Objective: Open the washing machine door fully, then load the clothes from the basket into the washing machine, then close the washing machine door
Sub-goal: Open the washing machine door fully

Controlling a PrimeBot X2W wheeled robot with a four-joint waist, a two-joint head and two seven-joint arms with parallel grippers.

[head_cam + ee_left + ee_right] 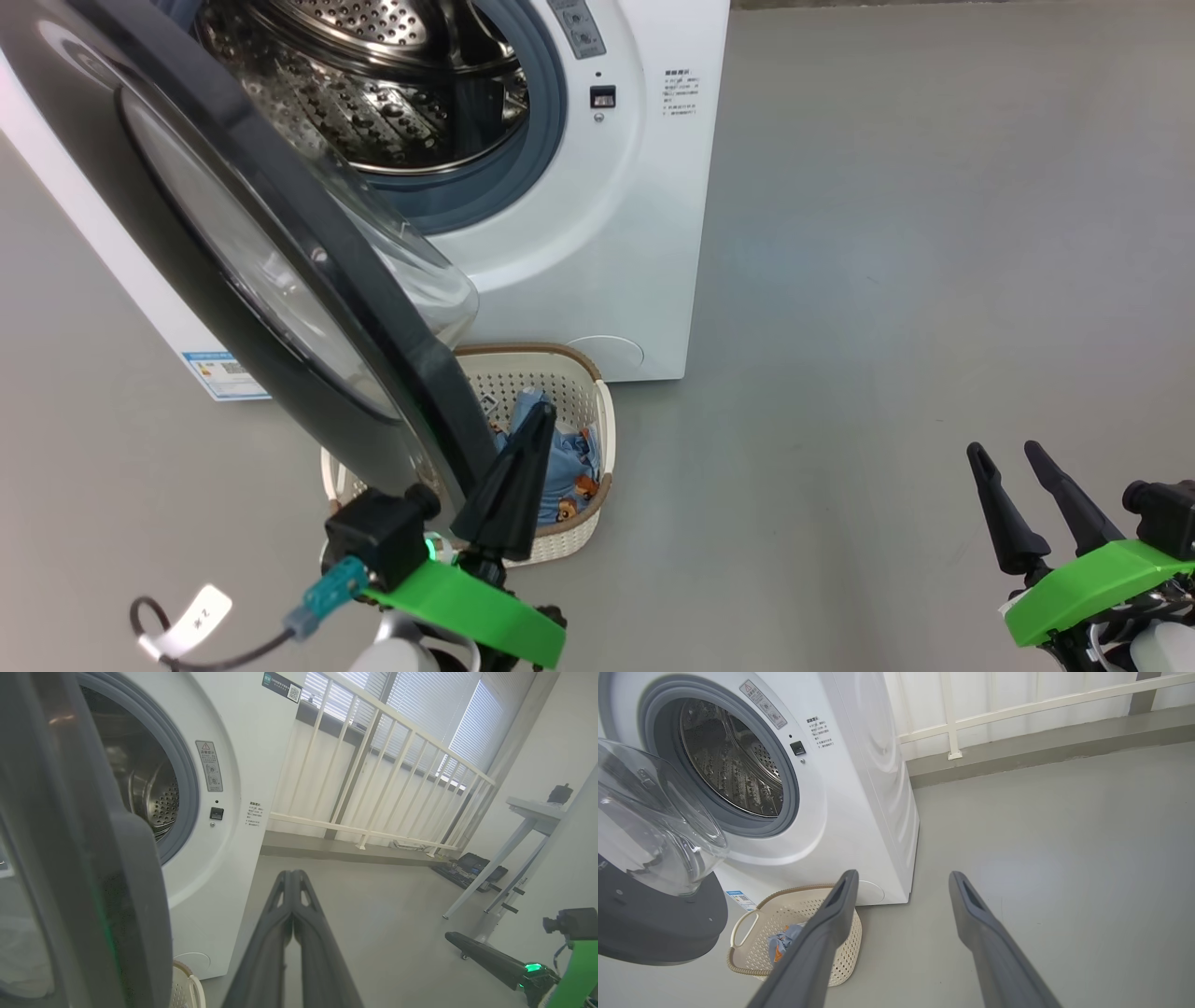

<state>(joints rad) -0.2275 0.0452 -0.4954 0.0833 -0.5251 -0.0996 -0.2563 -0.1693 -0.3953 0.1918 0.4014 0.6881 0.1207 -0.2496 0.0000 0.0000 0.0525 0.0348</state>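
The large round, glossy black-rimmed washing machine door [364, 317] stands swung out above the cream perforated plastic basket [579, 373] holding light-blue bear-print clothes [569, 467]. We judge that opening it fully is the step in hand; next, the rim needs pushing wider. Our left tool [540, 415], pressed together, sits just beside its lower rim; our right tool [1005, 451], spread, hangs well apart.

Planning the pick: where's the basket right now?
In the head view, lower centre: the basket sits on the floor before the washer, partly hidden by the open door.
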